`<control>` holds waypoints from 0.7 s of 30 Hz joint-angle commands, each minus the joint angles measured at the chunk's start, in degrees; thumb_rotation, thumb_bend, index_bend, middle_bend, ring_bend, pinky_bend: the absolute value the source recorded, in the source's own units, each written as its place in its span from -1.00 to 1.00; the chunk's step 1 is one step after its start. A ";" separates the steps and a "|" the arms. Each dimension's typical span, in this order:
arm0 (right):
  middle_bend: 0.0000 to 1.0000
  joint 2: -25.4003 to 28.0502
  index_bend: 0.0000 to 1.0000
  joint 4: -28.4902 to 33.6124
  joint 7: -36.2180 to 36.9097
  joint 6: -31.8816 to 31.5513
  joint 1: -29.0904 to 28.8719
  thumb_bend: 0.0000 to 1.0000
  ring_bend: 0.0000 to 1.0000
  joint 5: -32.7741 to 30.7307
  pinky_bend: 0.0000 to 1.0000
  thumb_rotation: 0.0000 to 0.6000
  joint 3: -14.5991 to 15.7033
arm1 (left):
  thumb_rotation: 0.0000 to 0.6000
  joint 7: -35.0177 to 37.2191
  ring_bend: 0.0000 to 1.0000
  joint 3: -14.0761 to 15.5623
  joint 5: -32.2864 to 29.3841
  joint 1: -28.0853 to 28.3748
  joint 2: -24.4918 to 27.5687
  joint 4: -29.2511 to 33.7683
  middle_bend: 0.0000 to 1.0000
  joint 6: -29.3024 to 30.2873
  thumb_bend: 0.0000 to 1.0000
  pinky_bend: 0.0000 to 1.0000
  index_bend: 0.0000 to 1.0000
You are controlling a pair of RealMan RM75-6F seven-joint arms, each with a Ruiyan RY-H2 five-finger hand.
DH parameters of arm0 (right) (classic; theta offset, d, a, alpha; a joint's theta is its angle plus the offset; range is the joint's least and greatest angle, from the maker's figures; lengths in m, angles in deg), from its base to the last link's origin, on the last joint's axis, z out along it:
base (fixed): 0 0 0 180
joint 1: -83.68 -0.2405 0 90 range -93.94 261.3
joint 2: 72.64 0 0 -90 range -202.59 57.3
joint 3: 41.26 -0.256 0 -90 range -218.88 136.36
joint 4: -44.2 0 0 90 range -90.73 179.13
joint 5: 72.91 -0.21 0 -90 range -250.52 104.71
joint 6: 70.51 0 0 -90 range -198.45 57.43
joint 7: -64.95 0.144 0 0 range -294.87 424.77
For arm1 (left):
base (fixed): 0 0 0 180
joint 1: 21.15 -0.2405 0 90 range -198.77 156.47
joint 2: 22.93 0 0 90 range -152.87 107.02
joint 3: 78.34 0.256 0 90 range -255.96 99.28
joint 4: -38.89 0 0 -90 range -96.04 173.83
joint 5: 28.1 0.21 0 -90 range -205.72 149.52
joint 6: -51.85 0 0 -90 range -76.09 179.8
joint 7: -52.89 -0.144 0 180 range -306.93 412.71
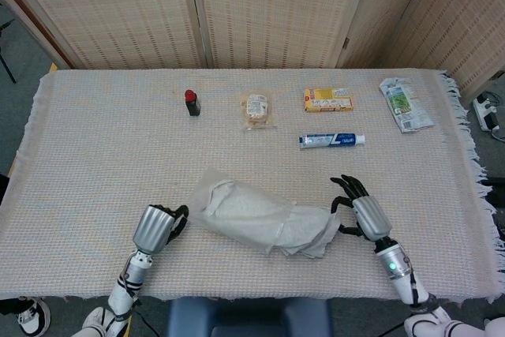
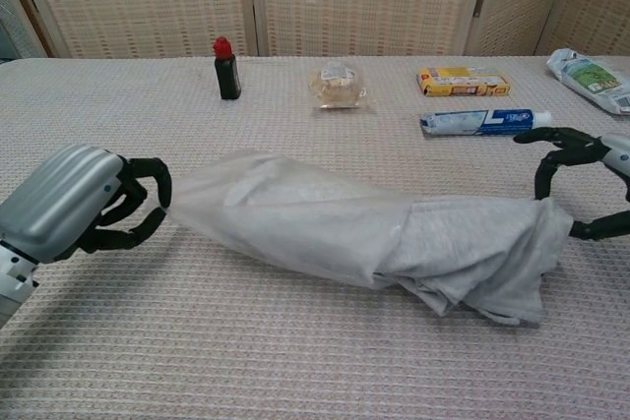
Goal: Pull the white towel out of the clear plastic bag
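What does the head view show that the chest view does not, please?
Only the head view shows the table's fringed right edge, the floor beyond it, and both forearms. Both views show the left hand pinching the clear plastic bag at its end. Both show the white towel partly drawn out at the right hand, plus the red-capped bottle and toothpaste.
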 commanded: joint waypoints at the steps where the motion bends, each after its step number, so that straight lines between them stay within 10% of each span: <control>1: -0.79 3.62 0.48 1.78 0.44 -0.80 1.15 0.33 -1.00 -1.68 -1.00 1.00 -1.05 | 1.00 0.66 1.00 -1.36 -1.67 -0.33 1.57 -1.78 1.00 -0.41 0.16 1.00 0.61; 17: -0.79 10.28 0.46 2.74 3.75 1.67 2.56 0.33 -1.00 -7.52 -1.00 1.00 -5.02 | 1.00 -0.09 1.00 -2.95 -4.70 -5.24 9.97 1.90 1.00 4.61 0.15 1.00 0.61; 21: -0.92 12.22 -0.14 4.27 3.54 3.07 2.72 0.15 -1.00 -6.06 -1.00 1.00 -3.29 | 1.00 -2.03 1.00 -0.71 -3.72 -6.24 11.71 5.66 1.00 1.95 -0.06 1.00 0.33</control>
